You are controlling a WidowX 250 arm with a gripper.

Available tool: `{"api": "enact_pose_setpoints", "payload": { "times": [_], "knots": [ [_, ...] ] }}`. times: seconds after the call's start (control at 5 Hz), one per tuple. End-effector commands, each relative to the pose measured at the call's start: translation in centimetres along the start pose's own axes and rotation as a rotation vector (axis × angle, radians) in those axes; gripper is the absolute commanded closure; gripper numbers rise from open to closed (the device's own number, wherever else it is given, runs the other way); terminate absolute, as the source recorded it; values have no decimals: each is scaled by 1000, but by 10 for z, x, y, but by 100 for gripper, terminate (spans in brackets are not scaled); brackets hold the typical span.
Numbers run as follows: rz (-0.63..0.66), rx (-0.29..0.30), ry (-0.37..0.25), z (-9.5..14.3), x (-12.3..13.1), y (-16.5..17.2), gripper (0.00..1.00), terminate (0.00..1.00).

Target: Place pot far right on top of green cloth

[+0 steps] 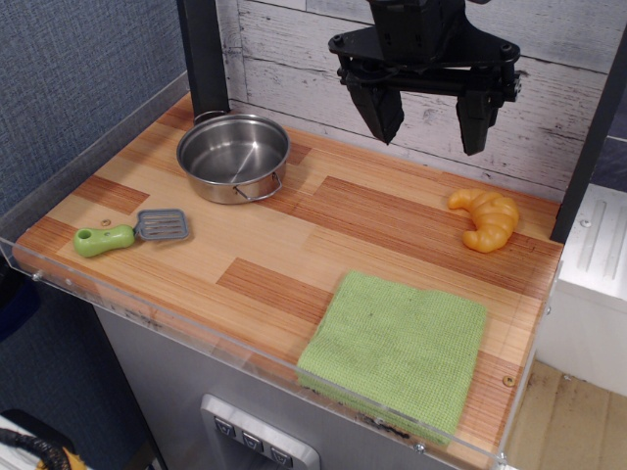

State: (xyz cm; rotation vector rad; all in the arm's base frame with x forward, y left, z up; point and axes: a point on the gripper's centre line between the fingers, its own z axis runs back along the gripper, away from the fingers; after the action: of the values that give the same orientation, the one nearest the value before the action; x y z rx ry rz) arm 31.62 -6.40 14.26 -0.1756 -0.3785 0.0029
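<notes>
The shiny steel pot (233, 157) stands upright and empty at the back left of the wooden table, its wire handle toward the front right. The lime-green waffle cloth (397, 348) lies flat at the front right, its front edge at the table's lip. My gripper (428, 122) hangs open and empty high above the back of the table, to the right of the pot and well behind the cloth.
A green-handled grey spatula (132, 233) lies at the front left. An orange toy croissant (485, 218) lies at the right, behind the cloth. A clear plastic rim (186, 323) runs along the table's front and right edges. A black post (204, 54) stands behind the pot.
</notes>
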Motion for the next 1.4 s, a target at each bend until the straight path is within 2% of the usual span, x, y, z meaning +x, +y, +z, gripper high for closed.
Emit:
{"api": "enact_pose_setpoints", "payload": {
  "times": [0.0, 0.4, 0.6, 1.2],
  "knots": [
    [0, 0, 0, 0, 0, 0, 0, 0],
    [-12, 84, -24, 0, 14, 55, 0, 0],
    [-2, 103, -35, -6, 24, 69, 0, 0],
    [33, 232, -64, -34, 38, 134, 0, 0]
  ]
}}
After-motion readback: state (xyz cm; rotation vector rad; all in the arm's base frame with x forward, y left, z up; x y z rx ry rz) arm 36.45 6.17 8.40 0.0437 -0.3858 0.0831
